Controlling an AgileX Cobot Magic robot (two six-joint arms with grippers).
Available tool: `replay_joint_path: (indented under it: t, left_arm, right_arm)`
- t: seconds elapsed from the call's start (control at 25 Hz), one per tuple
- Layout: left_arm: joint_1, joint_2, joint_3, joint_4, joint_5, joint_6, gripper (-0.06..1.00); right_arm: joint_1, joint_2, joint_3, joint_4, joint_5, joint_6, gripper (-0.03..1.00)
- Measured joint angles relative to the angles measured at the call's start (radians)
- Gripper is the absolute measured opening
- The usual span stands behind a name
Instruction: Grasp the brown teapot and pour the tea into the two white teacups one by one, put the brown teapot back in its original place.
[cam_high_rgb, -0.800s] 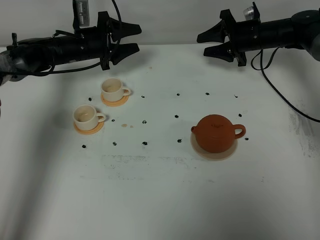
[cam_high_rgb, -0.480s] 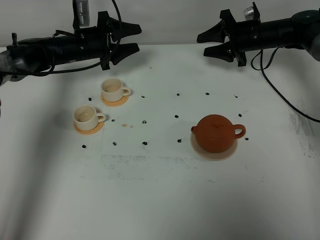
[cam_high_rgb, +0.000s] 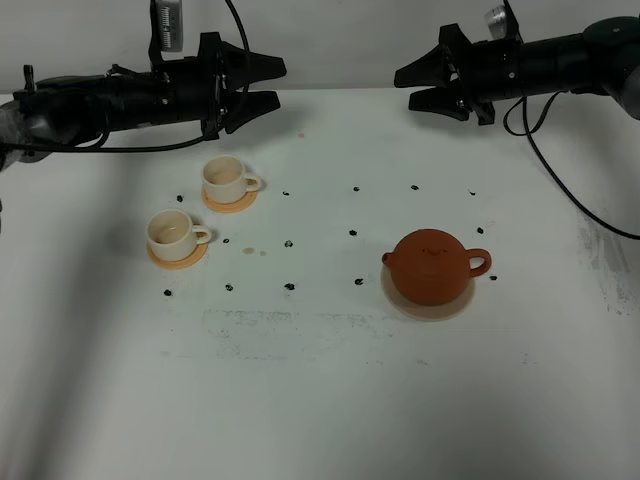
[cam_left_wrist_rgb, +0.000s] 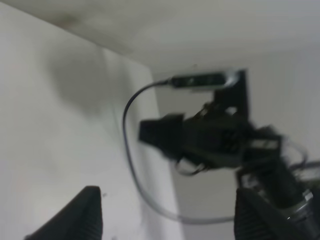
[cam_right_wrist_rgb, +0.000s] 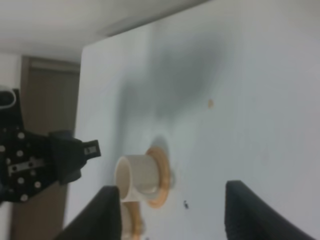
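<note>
The brown teapot (cam_high_rgb: 432, 266) sits upright with its lid on, on the large pale beige coaster (cam_high_rgb: 432, 303) at the table's right of centre. The two white teacups (cam_high_rgb: 228, 180) (cam_high_rgb: 173, 234) stand on small orange coasters at the left. My left gripper (cam_high_rgb: 277, 83) hovers open and empty above the far edge, behind the cups. My right gripper (cam_high_rgb: 404, 87) hangs open and empty at the far right, well behind the teapot. The right wrist view catches one teacup (cam_right_wrist_rgb: 136, 177) on its coaster between my open fingers (cam_right_wrist_rgb: 102, 214). The left wrist view shows open fingertips (cam_left_wrist_rgb: 86, 212) and the other arm.
The white table (cam_high_rgb: 320, 390) carries small black marker dots (cam_high_rgb: 289, 243) between the cups and the teapot, and a few brownish drops (cam_high_rgb: 250, 250) near the front cup. A black cable (cam_high_rgb: 560, 190) trails from the right arm over the table's right side.
Both grippers have shifted slightly at the back of the table, still open. The teapot and the cups have not moved.
</note>
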Motion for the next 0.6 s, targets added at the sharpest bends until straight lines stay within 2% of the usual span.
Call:
replay_joint_path:
  t: [0.12, 0.28, 0.44, 0.6]
  left_arm:
    - [0.0, -0.024, 0.0, 0.076, -0.003, 0.075, 0.58]
    - [0.0, -0.1, 0.0, 0.228, -0.049, 0.157, 0.55]
    - [-0.005, -0.181, 0.0, 0.421, -0.112, 0.193, 0.53]
    - [-0.015, -0.234, 0.0, 0.658, -0.142, 0.196, 0.53]
  right_arm:
    - [0.0, 0.001, -0.088, -0.098, 0.008, -0.022, 0.48]
    - [0.0, 0.001, -0.202, -0.249, 0.02, -0.026, 0.48]
    - [0.0, 0.001, -0.269, -0.367, 0.033, -0.036, 0.48]
    - [0.001, 0.001, -0.296, -0.501, 0.037, -0.044, 0.48]
